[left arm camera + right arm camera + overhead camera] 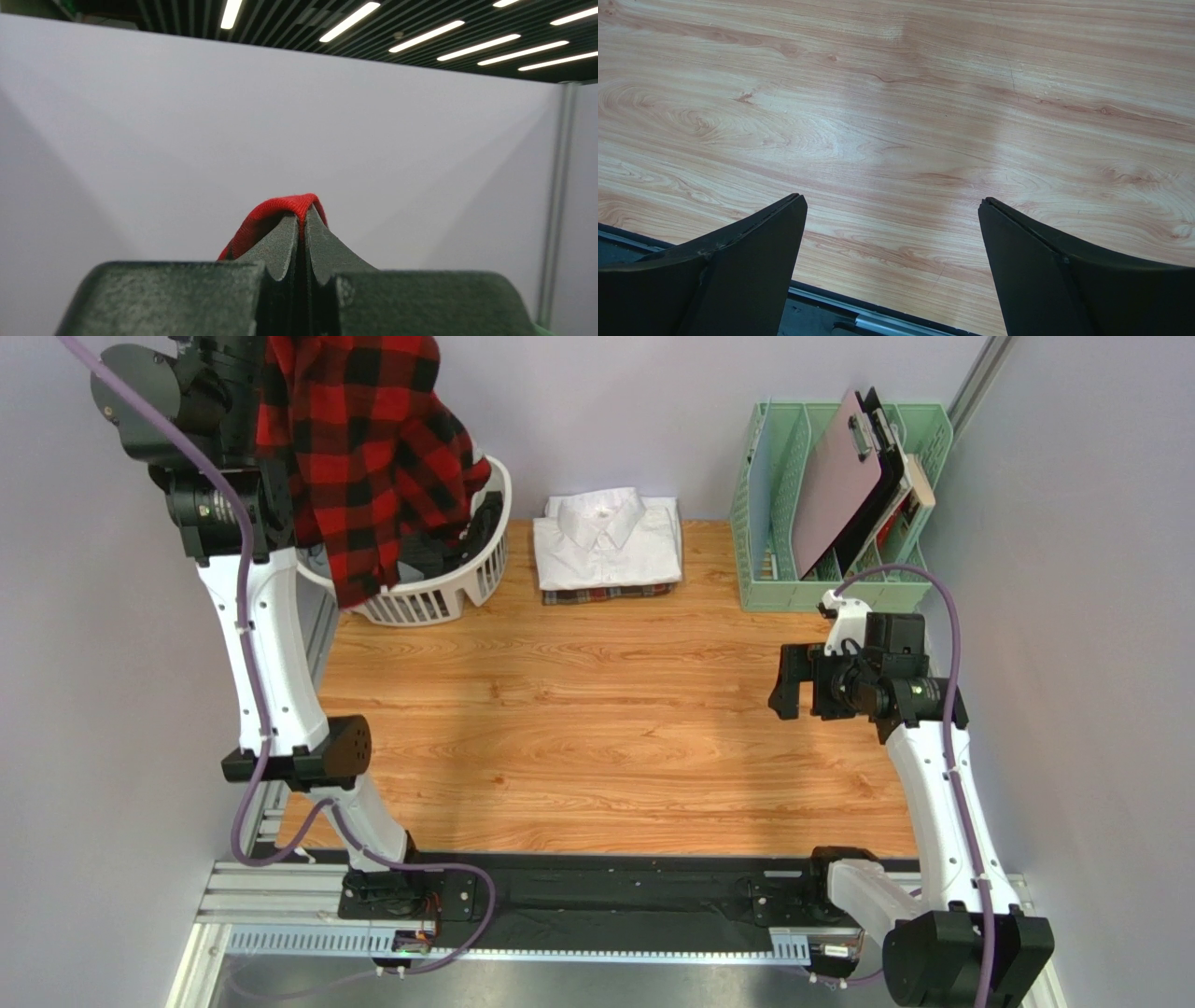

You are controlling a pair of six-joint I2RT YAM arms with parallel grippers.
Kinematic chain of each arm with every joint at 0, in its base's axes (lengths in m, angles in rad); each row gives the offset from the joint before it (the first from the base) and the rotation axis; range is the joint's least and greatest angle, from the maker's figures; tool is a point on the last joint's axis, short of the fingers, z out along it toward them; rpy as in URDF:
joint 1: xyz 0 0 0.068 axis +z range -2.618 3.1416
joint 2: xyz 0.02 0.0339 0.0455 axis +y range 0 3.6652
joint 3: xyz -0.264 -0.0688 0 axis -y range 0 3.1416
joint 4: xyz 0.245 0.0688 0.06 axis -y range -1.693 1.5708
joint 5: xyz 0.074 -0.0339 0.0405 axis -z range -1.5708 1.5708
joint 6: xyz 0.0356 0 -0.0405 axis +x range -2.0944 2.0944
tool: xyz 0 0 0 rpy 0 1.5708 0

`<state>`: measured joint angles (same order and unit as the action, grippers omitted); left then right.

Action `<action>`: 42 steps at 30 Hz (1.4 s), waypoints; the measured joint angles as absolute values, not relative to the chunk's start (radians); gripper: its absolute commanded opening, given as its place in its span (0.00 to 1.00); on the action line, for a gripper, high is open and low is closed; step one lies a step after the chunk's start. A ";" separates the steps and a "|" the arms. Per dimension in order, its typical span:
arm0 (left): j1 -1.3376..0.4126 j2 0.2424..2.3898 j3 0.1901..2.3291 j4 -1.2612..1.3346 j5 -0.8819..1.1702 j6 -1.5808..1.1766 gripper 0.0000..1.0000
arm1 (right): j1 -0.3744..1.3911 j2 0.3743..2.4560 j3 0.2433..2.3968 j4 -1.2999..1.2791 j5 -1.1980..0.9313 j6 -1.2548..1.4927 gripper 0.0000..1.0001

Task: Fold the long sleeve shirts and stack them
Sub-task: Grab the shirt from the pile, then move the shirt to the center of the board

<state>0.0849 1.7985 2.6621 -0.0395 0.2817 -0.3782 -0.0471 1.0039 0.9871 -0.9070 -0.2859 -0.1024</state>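
Pinching a narrow red fold of the red-and-black checked flannel shirt (368,455) in the left gripper (304,222), with the jaws pressed fully together and only a sliver of cloth looping over the tips. Holding it high at the far left and letting the bulk hang down over the white laundry basket (456,591) and the dark cloth (470,525) inside it; not possible to tell whether the tail is clear of the rim. Hovering the right gripper (892,210) low over the bare wooden table (589,742) on the right, spread wide and gripping nothing. Leaving the white shirt (608,532) folded on top of the dark plaid shirt (603,594) at the far edge, just beside the basket.

Judging the main risk to be a slip: pinching so little fabric against the weight of a whole dangling shirt. Also risking a snag, with the tail catching the basket rim or the dark cloth and dragging or tipping the basket. Possibly brushing and disturbing the folded stack while swinging the shirt toward the open table, and landing it bunched rather than flat.
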 measured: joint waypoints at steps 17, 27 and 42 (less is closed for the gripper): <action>-0.263 1.586 2.674 0.028 0.297 -0.504 0.00 | -0.047 0.990 0.986 -0.907 -0.285 -0.102 1.00; -0.344 1.596 2.616 0.002 0.331 -0.612 0.00 | -0.047 0.990 0.986 -0.907 -0.279 -0.102 1.00; -0.471 1.333 1.682 -0.345 0.701 -0.244 0.30 | -0.047 0.987 0.991 -0.916 -0.292 -0.123 1.00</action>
